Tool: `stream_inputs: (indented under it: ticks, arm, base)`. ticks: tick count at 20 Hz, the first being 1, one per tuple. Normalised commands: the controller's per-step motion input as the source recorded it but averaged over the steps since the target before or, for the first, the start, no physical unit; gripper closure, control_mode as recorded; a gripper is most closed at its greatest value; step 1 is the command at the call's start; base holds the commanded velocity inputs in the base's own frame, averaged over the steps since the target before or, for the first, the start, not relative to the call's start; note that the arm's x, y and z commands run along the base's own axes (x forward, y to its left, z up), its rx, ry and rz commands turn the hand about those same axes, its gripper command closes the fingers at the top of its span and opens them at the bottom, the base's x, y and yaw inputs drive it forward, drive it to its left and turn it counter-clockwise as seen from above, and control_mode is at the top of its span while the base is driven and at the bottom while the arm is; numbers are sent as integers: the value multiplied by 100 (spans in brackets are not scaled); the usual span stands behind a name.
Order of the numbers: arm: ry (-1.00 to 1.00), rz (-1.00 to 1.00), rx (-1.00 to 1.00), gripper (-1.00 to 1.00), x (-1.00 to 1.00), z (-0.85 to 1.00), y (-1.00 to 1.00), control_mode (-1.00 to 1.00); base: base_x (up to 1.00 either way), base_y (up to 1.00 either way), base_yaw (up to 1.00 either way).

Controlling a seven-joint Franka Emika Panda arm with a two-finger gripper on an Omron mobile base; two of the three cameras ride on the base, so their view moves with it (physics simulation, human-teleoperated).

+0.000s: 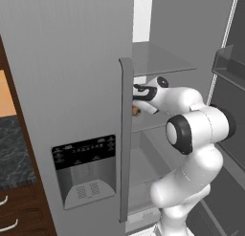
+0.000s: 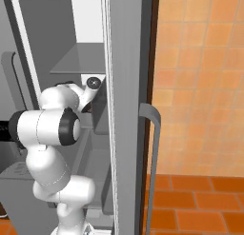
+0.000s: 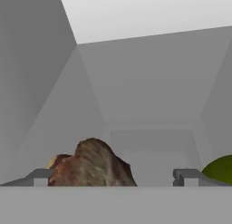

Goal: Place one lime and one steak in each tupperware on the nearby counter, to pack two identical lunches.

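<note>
One steak (image 3: 93, 166), brown with reddish tints, lumpy, lies on a grey fridge shelf (image 3: 149, 150), low and left of centre in the hand view, just beyond the left fingertip (image 3: 40, 177). One lime (image 3: 221, 169), yellow-green, sits at the right edge, beside the right fingertip. Claw (image 3: 113, 180): jaws wide apart, holding nothing, reaching into the fridge interior. Left base view: white arm (image 1: 191, 130) extends past the grey fridge door (image 1: 72, 111) with its dispenser panel (image 1: 85, 170); a scrap of the steak shows by the door handle (image 1: 125, 134). Tabletop (image 1: 12, 149), marbled black-grey, lies at the far left.
</note>
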Motion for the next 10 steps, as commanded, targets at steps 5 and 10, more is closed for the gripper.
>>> stream_inputs:
  ticks: [5,10]
  arm:
    - [2,0,0,-100,0,0,0,-100]
    - [0,0,0,100,0,0,0,-100]
  base:
    - [0,0,0]
    - [0,0,0]
